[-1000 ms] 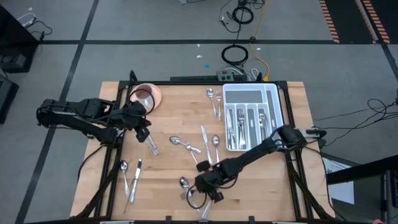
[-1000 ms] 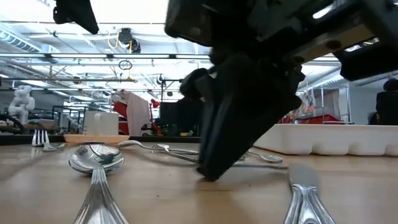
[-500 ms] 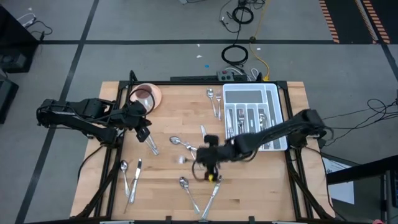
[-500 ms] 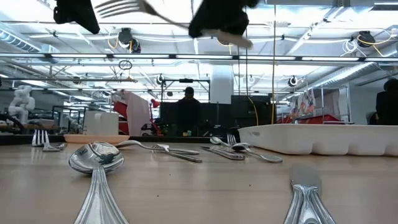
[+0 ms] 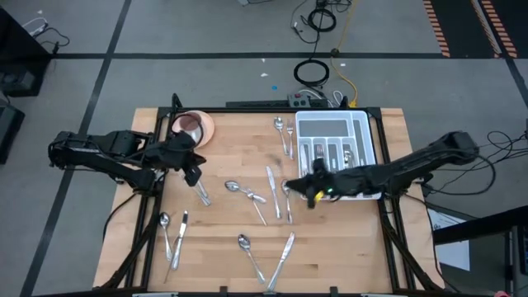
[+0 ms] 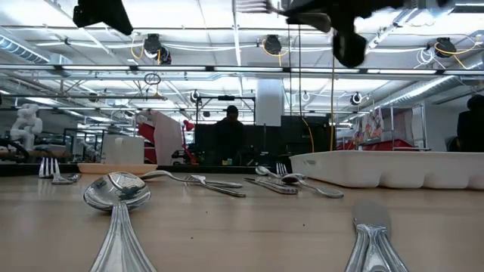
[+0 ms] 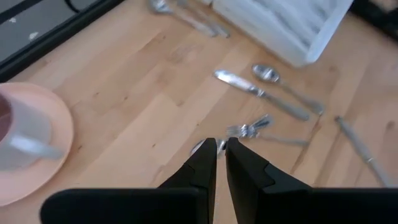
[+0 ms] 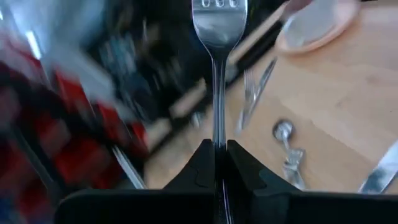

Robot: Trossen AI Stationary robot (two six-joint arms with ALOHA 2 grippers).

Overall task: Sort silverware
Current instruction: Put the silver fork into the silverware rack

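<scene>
Right claw (image 8: pixel 218 152) pinching 1 fork (image 8: pixel 217 37), arm stretched level beside tray (image 5: pixel 363 132).

A wooden table (image 5: pixel 239 153) carried a white tray (image 5: pixel 334 148) at its far right. Left of the tray lay scattered silverware (image 5: pixel 272 194); farther left, at the far edge, sat a pink saucer (image 5: pixel 198 125).

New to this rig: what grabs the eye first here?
The right gripper, shut on a fork, hangs beside the white tray at the table's right. Loose silverware lies scattered across the wooden table. The left gripper hovers near the pink saucer at the far left corner.
</scene>
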